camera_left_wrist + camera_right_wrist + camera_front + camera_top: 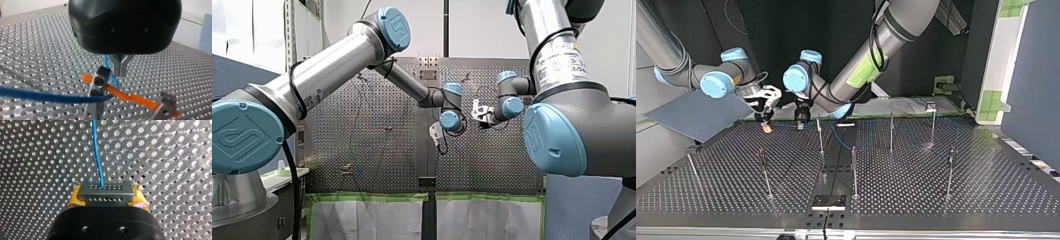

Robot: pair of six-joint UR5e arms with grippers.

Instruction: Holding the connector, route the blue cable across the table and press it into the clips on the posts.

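In the right wrist view my right gripper (106, 195) is shut on the grey connector (105, 187), which sits between its yellow pads (73, 199). The blue cable (97, 150) runs straight ahead from the connector over the perforated table (162, 157). In the left wrist view my left gripper (121, 71) has its metal fingers together, with the blue cable (37, 96) looping up to them. Just ahead lies an orange bar (120, 93) between two metal pieces. In the top view both grippers hang close together near the far edge: my right gripper (766, 120) and my left gripper (800, 118).
Several thin posts stand across the table, among them one (820, 135) beside my left gripper, one at the middle (854, 170) and one further right (891, 132). A silvery plate (828, 201) lies at the top view's near edge. A grey board (691, 115) leans at its left.
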